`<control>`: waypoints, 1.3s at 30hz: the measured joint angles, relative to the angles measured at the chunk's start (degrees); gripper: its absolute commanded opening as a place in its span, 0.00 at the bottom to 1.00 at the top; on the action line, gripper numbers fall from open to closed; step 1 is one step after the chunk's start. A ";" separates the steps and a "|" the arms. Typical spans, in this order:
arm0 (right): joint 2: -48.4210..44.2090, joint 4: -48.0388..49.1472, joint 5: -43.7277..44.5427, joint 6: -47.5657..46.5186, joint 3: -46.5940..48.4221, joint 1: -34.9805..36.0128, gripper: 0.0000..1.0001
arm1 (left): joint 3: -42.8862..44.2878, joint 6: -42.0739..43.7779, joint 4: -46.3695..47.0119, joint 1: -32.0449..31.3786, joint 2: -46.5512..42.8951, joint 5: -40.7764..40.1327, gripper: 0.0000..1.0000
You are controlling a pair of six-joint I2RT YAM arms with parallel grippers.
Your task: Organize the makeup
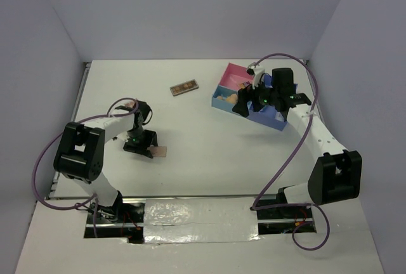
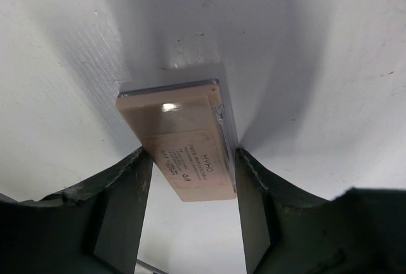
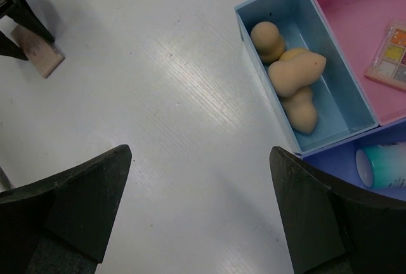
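The pink-and-blue plastic compartment tray [image 1: 232, 74] sits far right, below the right gripper [image 3: 200, 156], which is spread wide and empty. Well to its left, the left gripper [image 2: 192, 160] pinches the flat pink rectangular palette [image 2: 181, 137] by its long edges, long axis running straight out.

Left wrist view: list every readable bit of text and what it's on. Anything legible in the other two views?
"HYHO": on the pink palette, the largest print.
"01": same palette, near its lower end.
Fine print between those two: several lines, too small to read.
Right wrist view: nothing legible on the bottle, the square palette or the tray.
Top view: nothing readable.
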 measured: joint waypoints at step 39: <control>-4.28 -0.02 -0.66 -0.33 -0.02 -4.50 0.62 | 16.96 46.31 54.77 -10.56 5.31 24.46 0.00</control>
